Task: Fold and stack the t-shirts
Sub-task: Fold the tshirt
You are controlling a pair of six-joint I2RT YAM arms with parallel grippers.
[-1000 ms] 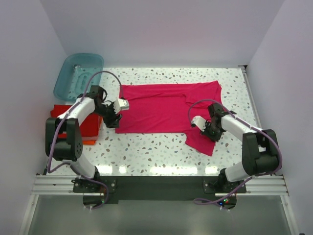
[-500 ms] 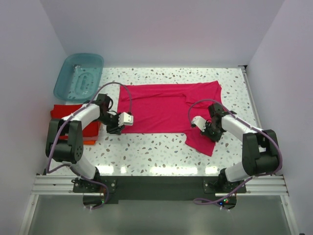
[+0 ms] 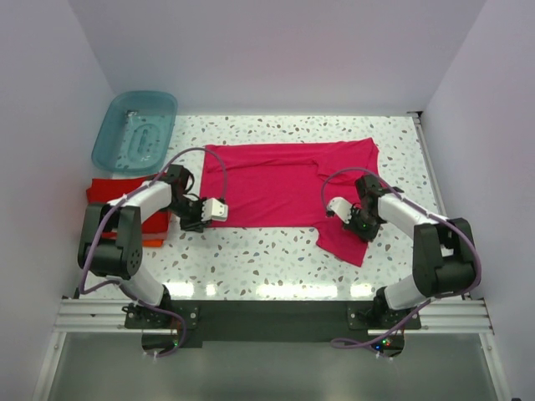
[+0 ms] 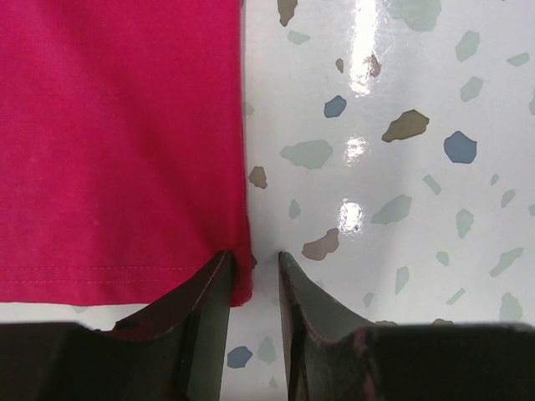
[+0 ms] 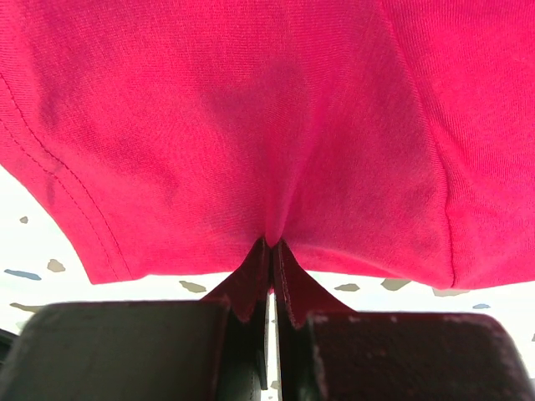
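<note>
The magenta-pink t-shirt [image 3: 276, 180] is spread flat across the far middle of the speckled table [image 3: 251, 251], its body laid sideways. One part is turned down toward the near edge on the right. At that lower right part a raised fold of cloth is pinched by the right gripper [image 3: 358, 224]. In the right wrist view its fingers [image 5: 251, 288] are pressed together on the fold, with pink cloth draped to either side. The right arm is bent at the elbow and reaches in from the right.

The left gripper [image 3: 201, 220] is set low at the shirt's near left corner. In the left wrist view its fingers [image 4: 209, 301] are seen a little apart, with the hemmed corner lying in the narrow gap against the left finger. The left forearm is angled across from the left.

Under that forearm a red folded shirt [image 3: 104, 190] is stacked on an orange one [image 3: 152, 242], at the table's left edge. Behind them the teal tub [image 3: 107, 134] is placed in the far left corner. A pale shape is seen on its floor, and what it is cannot be told
</note>
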